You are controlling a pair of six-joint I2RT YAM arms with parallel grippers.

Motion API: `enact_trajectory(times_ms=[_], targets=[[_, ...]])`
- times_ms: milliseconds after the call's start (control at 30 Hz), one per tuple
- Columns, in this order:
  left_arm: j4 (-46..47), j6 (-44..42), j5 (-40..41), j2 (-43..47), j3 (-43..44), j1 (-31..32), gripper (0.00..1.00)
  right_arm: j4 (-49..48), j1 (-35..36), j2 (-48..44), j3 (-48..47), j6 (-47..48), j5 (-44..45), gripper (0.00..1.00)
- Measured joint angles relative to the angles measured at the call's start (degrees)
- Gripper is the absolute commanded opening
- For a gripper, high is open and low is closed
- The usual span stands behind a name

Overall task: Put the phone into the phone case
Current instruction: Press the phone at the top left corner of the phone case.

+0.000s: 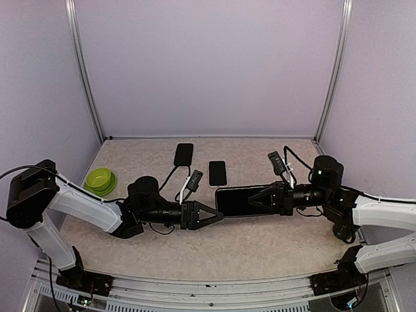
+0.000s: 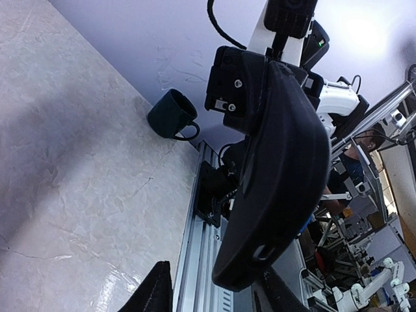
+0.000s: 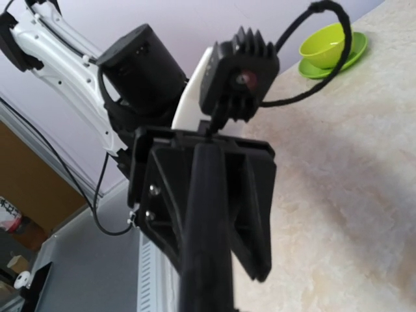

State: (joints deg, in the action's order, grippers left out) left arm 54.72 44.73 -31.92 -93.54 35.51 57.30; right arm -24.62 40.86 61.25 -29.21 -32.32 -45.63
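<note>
The phone case [image 1: 237, 200] hangs in the air over the middle of the table [image 1: 260, 250], a long black shell lying roughly level. The right gripper [image 1: 260, 198] is clamped narrow on its right end. Whether anything already sits inside the case I cannot tell from these views. The phone [image 1: 218, 173], as I judge the small black slab to be, lies flat on the table just beyond the case and apart from both arms. A second dark slab [image 1: 184, 155] lies a little further back and to the left. The left gripper [image 1: 211, 214] meets the case's free left end with its jaws parted; in its wrist view the rounded end sits between them, one side standing clear, so nothing is gripped there. The step in hand looks like settling which arm holds the case before the phone is fetched. To do it well, the right grip should be firm and level. The left should either close on the bare rim at a corner, not across the cavity, or back straight out along the case's length so the shell is not dragged askew. A green bowl [image 1: 99, 180] at the far left and a dark mug [image 2: 170, 116] at the table's edge are well out of the way.
</note>
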Motion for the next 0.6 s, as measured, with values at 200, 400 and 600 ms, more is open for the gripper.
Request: enact_trajectory(times_ms=[200, 400, 600], targets=[[0.8, 0.5, -0.9, -0.6, 0.7, 0.3, 0.05, -1.4, 0.0, 1.3, 0.0, -0.3, -0.2, 0.0], [1.5, 1.5, -1.2, -1.6, 0.7, 0.2, 0.02, -0.3, -0.3, 1.5, 0.0, 1.2, 0.2, 0.0], [1.7, 2.3, -0.8, -2.6, 0.7, 0.2, 0.41, 2.5, -0.1, 0.6, 0.0, 4.1, 1.2, 0.0]])
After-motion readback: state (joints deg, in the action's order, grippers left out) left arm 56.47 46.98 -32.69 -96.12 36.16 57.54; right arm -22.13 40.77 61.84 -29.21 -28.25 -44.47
